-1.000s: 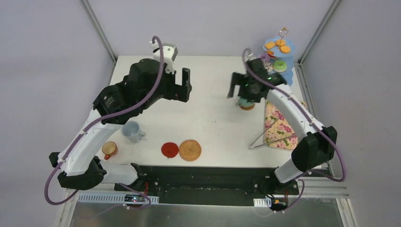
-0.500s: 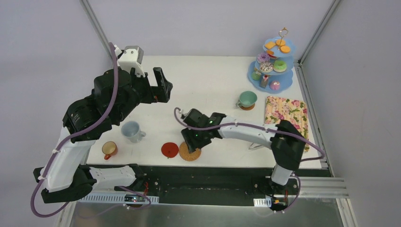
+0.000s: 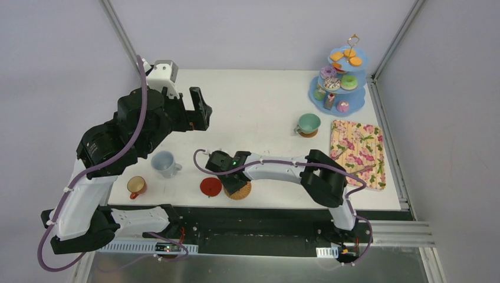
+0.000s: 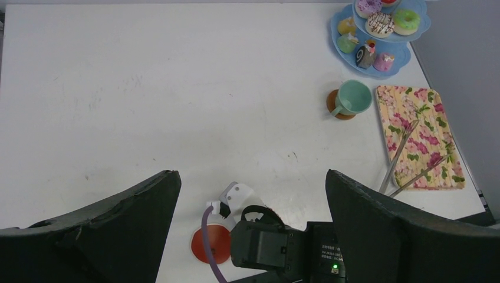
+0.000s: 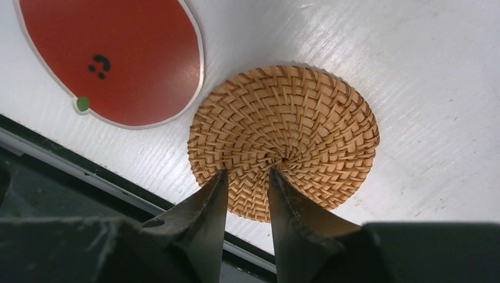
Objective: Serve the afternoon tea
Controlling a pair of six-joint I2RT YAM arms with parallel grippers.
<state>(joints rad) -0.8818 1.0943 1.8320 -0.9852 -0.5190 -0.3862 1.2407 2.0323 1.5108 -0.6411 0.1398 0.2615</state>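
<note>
Hiding part of woven coaster (image 5: 295, 118): right jaws.

Mid tabletop (image 3: 259, 112): open lane, far edge to middle.
Far right: three-tier stand (image 3: 342, 82), mint cup (image 3: 308, 122), floral tray (image 3: 354, 153) block.
Near edge: right arm (image 3: 277, 168) lies across; grey-blue cup (image 3: 164, 163), orange cup (image 3: 137, 186) at left.

Top cam: overhead from near edge, whole table (image 3: 259, 106). Left wrist: high, wide. Right wrist: v. close. All share red coaster (image 3: 211, 186).

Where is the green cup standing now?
In the top view the green cup stands on a brown coaster on the right side, left of the floral tray, near the blue stand.
</note>
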